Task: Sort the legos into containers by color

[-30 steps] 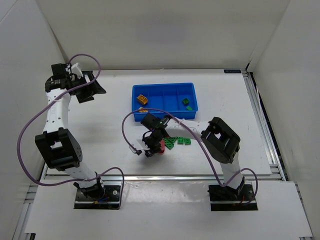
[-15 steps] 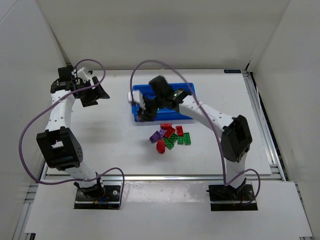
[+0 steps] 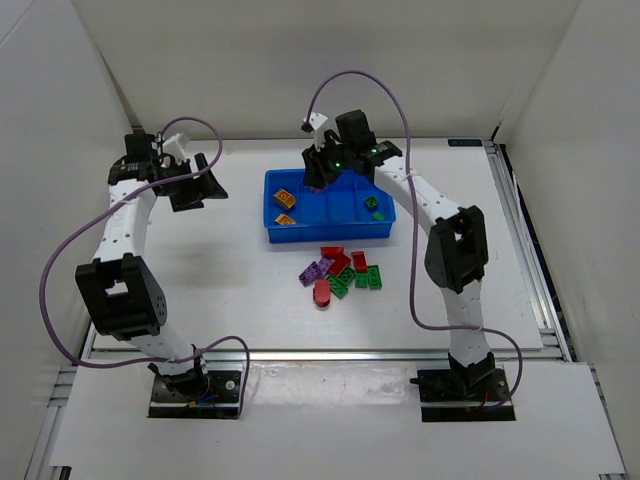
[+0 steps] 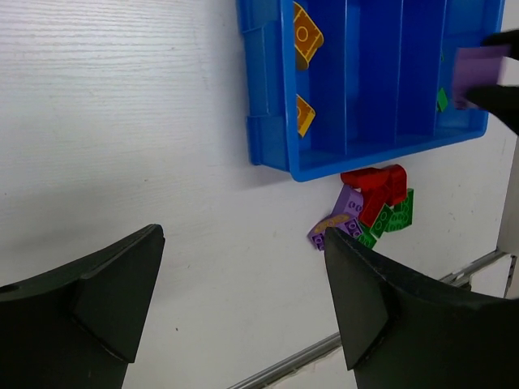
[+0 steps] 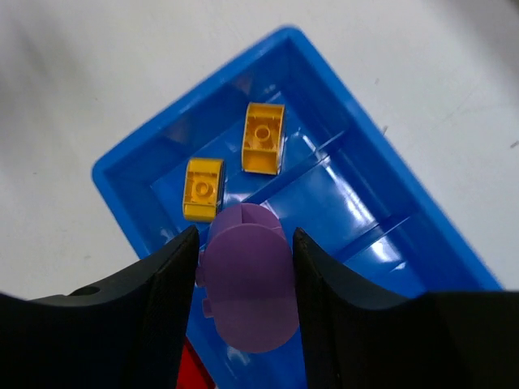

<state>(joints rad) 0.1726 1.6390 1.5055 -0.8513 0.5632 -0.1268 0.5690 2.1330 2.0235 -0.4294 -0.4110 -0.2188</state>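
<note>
**Purple brick over the tray, ready to drop**

My right pincer [image 5: 246, 243] is closed partway on a rounded purple brick [image 5: 247, 312], clamped by its sides. It hangs above the blue tray [image 3: 322, 237], which lies toward the far edge of the counter [image 3: 220, 290]. I judge I am over the compartment next to the yellow one, close to the tray's far wall. To do this well I should centre the brick between the two dividers and come low so it cannot bounce over a wall. Then I open just enough to let it fall flat. The left end compartment holds two yellow-orange bricks [image 3: 284, 198], the right end one holds two green bricks [image 3: 372, 203], and the two middle ones look bare. The unsorted pile [image 3: 340, 275] of red, green and purple lies just beside the tray's near wall. My left pincer [image 4: 243, 296] gapes wide with nothing in it, above the counter towards its left edge
</note>
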